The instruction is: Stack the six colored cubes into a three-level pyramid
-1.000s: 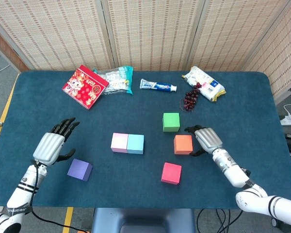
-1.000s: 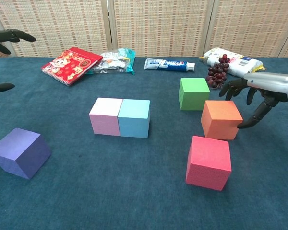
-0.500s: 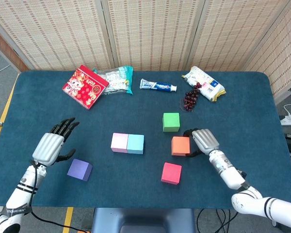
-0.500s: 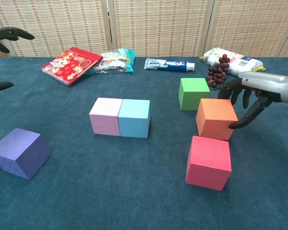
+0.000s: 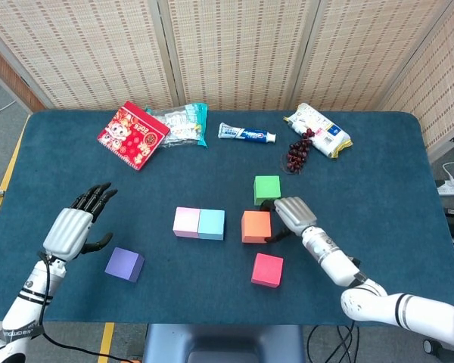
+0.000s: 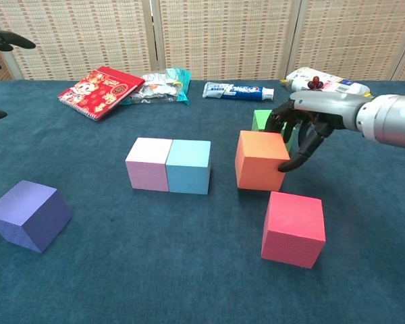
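Observation:
The orange cube is held just above the blue cloth just right of the light blue cube, a small gap between them. A pale pink cube touches the light blue one on its left. My right hand presses against the orange cube's right and rear sides, fingers curved around its corner. The green cube stands behind, partly hidden by that hand. In front lies the red cube. The purple cube sits near my open left hand.
Along the far edge lie a red booklet, a clear snack bag, a toothpaste tube, grapes and a white packet. Bare cloth stretches between the purple cube and the pink cube.
My right hand has lifted the orange cube slightly and carried it leftward, from beside the green cube to close by the light blue cube. The left hand has drifted slightly left.

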Motion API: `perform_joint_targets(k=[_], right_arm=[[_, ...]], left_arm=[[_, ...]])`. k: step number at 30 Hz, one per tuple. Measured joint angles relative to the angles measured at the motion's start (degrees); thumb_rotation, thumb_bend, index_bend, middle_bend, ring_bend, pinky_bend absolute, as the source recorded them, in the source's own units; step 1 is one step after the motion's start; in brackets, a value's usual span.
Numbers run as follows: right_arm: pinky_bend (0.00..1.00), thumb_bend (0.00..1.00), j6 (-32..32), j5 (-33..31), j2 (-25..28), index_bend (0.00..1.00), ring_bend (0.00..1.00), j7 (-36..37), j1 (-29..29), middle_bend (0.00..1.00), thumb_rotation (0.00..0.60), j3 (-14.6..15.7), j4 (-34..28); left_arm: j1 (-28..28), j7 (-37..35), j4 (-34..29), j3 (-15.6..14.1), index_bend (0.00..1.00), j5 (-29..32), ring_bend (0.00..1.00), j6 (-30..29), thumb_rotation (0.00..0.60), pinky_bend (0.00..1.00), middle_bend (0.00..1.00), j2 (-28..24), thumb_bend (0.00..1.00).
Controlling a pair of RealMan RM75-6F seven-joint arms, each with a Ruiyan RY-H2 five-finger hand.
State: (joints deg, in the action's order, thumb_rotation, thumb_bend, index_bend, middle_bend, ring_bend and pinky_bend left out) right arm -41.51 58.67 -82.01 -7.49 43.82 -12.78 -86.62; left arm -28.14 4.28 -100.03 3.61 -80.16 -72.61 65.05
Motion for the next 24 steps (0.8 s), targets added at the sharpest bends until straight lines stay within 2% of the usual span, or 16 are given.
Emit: perform_joint_targets(k=[13, 24], right_arm=[[0.53, 0.16, -1.0, -11.1, -5.6, 0.49, 0.44, -9.4, 6.6, 0.49, 0.6, 0.2, 2.8], [0.52, 0.16, -4.1, -15.1, -8.6, 0.48, 0.44, -12.5, 8.6, 0.49, 0.6, 0.9, 3.9]], left_arm=[[1.2, -2.8, 2.0, 0.3, 0.07, -1.1, 0.0, 0.6, 0.6, 0.17, 0.0, 0.1, 0.33], [1.7, -4.6, 3.1, 0.5, 0.07, -2.4, 0.0, 1.1, 0.6, 0.17, 0.0, 0.2, 0.33]])
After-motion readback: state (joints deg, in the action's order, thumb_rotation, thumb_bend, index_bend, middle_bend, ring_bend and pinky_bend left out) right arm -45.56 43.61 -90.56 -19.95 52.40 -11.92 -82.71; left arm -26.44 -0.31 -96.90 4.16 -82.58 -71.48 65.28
